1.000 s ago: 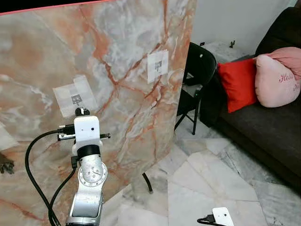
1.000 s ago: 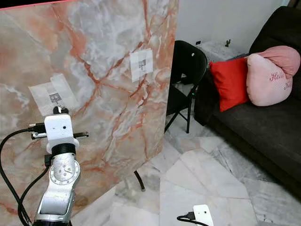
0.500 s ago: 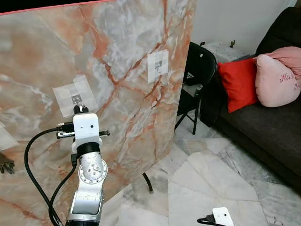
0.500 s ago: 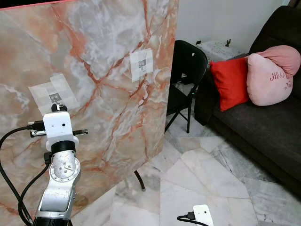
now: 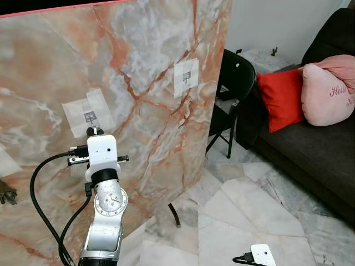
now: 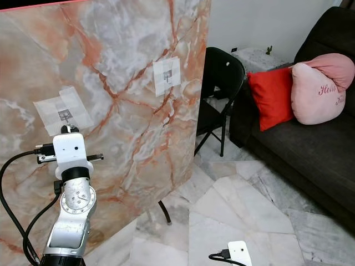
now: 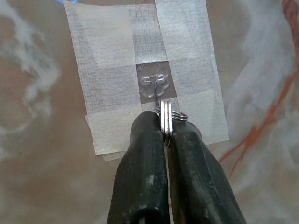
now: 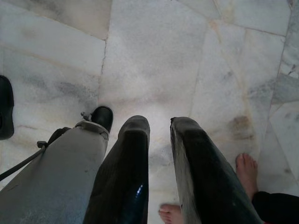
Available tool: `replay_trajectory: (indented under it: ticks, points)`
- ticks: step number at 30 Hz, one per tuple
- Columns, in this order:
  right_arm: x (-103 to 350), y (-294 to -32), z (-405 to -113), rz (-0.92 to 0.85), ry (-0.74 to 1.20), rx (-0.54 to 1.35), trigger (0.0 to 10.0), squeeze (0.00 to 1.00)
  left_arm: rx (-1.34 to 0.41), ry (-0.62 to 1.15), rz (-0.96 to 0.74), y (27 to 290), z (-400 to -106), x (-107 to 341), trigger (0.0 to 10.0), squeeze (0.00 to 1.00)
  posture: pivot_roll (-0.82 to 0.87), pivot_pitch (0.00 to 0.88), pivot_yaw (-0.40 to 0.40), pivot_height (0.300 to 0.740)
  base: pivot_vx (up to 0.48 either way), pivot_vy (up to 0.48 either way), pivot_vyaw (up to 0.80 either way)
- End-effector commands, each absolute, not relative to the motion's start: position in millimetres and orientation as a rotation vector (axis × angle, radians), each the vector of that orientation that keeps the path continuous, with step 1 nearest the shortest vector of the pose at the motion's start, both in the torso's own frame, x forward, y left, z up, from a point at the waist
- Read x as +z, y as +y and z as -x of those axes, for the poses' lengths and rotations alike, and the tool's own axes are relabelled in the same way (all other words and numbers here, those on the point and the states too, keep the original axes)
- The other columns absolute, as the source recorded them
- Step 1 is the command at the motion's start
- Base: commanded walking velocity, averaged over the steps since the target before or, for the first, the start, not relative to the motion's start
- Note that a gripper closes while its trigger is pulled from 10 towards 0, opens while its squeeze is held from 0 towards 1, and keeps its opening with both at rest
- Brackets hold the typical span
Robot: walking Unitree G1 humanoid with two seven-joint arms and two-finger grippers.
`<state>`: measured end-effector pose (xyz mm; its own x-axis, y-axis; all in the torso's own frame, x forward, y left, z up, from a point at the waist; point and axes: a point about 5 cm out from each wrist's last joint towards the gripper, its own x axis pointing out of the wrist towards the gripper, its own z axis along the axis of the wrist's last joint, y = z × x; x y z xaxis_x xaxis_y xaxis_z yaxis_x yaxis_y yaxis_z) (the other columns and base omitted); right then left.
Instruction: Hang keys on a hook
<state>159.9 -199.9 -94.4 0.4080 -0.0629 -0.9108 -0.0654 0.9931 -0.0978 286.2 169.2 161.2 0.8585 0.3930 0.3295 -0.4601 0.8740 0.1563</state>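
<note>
left tool (image 7: 166, 128) pinches key ring (image 7: 167, 116) at taped hook (image 7: 154, 87)

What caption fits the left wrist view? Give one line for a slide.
Left gripper pinches a key ring edge-on just below the clear hook taped to the marble panel.

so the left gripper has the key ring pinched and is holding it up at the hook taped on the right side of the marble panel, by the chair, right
Not quite. The left gripper does pinch the key ring, but it holds it at the hook on the left taped patch, not the right patch by the chair. The left wrist view shows the ring just below that hook; the left eye view shows which patch.
</note>
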Motion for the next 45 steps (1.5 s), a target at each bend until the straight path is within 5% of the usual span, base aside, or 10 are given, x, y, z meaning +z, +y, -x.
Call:
replay_trajectory:
  ticks: [1,45]
  points:
    - [-93.2,-200.4,-162.5,0.116,1.138,-0.008,10.0,0.00,0.458,-0.283,-0.239,168.8,-289.7,160.2,10.0,0.00,0.09,0.000,-0.071,0.740,0.000,0.000,0.00]
    - [-93.2,-200.6,-162.4,0.115,1.138,-0.009,10.0,0.00,0.456,-0.310,-0.226,171.1,-279.9,165.0,10.0,0.00,0.09,0.000,-0.070,0.740,0.000,0.000,0.00]
